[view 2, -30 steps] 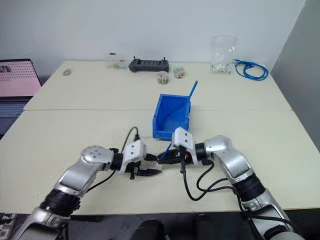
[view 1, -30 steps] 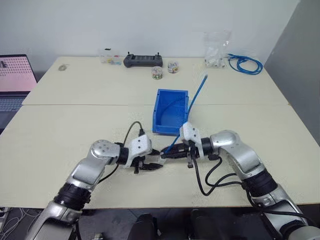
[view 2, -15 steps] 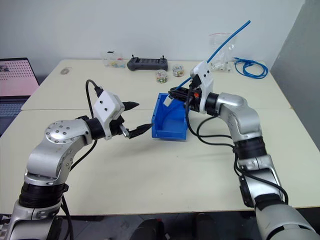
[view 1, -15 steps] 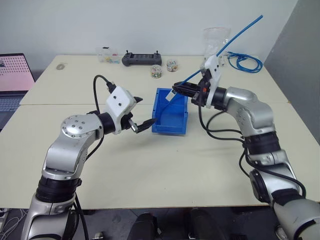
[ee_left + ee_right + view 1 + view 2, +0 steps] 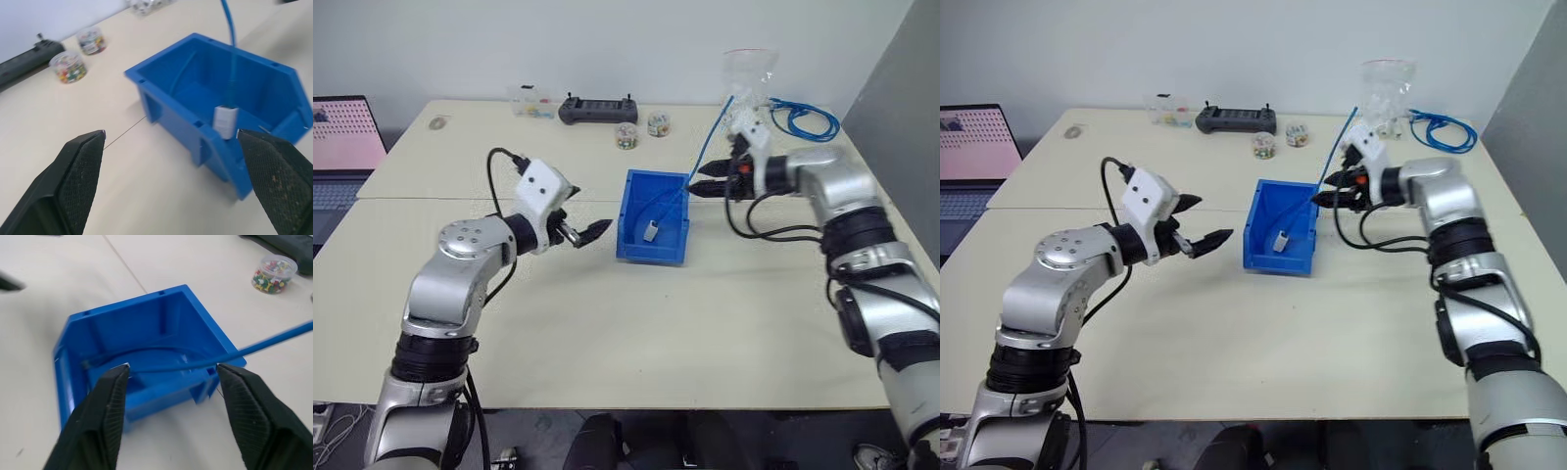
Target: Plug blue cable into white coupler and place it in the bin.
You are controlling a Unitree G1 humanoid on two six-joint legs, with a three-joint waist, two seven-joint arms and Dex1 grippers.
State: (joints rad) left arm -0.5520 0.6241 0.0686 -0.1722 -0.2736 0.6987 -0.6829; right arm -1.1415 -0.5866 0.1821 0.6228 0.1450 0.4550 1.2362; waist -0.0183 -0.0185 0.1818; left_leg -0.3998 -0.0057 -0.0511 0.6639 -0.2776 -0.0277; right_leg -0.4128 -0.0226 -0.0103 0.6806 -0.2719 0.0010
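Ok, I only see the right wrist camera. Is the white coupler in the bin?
Observer: Yes. The coupler lies inside the bin, on the lower end of the cable.
Operator: Where does the cable's other end go?
Observer: It crosses the bin's right rim and sticks up into the air, outside the bin.
Operator: And the other gripper?
Observer: The left gripper is open and empty, just left of the bin.
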